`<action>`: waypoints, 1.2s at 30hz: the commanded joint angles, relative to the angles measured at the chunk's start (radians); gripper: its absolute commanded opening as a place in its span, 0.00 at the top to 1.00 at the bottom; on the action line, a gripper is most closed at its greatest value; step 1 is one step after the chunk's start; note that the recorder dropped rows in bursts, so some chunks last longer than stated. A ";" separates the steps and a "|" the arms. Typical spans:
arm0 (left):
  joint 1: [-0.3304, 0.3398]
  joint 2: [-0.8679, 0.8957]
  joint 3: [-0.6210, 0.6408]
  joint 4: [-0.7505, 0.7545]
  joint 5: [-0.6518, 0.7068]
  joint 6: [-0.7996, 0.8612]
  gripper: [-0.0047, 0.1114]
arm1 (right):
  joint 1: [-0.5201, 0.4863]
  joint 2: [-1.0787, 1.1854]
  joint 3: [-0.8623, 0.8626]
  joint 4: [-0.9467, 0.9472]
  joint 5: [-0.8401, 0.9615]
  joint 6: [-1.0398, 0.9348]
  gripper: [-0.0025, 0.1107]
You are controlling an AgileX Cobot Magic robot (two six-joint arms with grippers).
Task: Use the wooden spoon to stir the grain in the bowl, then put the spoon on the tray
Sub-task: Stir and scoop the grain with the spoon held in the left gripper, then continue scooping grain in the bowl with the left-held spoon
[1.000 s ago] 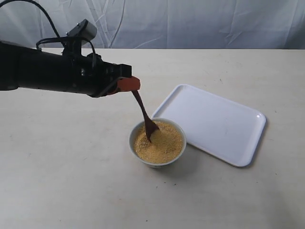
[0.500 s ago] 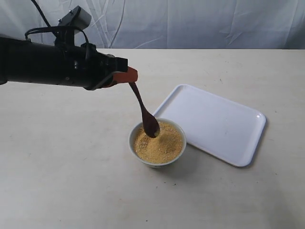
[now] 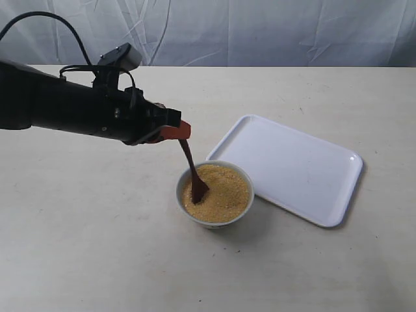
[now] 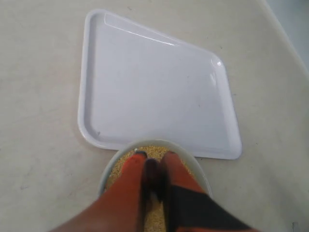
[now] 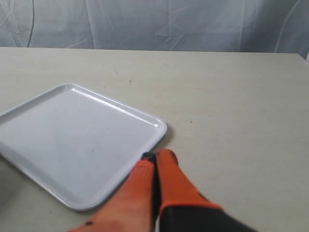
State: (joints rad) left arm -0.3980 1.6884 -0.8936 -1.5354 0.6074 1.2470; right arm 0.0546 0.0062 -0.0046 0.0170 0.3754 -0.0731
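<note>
Filling the bowl (image 3: 215,223), grain (image 3: 227,188) surrounds the wooden spoon (image 3: 190,162)'s tip.

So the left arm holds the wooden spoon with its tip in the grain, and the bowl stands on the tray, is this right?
Not quite: the bowl stands on the table beside the tray, not on it, as the exterior view shows. The rest is right.

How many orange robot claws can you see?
2. The left gripper holds the wooden spoon in the bowl of grain. The right gripper, shut, is beside the edge of the tray, shown only in its wrist view.
</note>
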 commanded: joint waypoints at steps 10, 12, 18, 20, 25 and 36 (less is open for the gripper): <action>-0.001 0.022 0.003 -0.055 0.069 0.008 0.96 | 0.000 -0.006 0.005 -0.001 -0.014 -0.002 0.98; -0.001 0.015 0.003 -0.061 0.072 0.008 0.96 | 0.000 -0.006 0.005 -0.001 -0.014 -0.002 0.98; -0.001 -0.024 0.003 -0.061 0.069 0.009 0.96 | 0.000 -0.006 0.005 -0.001 -0.014 -0.002 0.98; -0.001 -0.038 0.003 -0.061 0.067 0.009 0.96 | 0.000 -0.006 0.005 -0.001 -0.014 -0.002 0.98; -0.001 -0.074 0.003 -0.061 0.041 0.009 0.96 | 0.000 -0.006 0.005 -0.001 -0.014 -0.002 0.98; -0.001 -0.118 0.003 -0.070 0.046 0.009 0.96 | 0.000 -0.006 0.005 -0.001 -0.014 -0.002 0.98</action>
State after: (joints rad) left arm -0.3980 1.5815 -0.8936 -1.5793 0.6477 1.2563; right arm 0.0546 0.0062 -0.0046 0.0170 0.3754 -0.0752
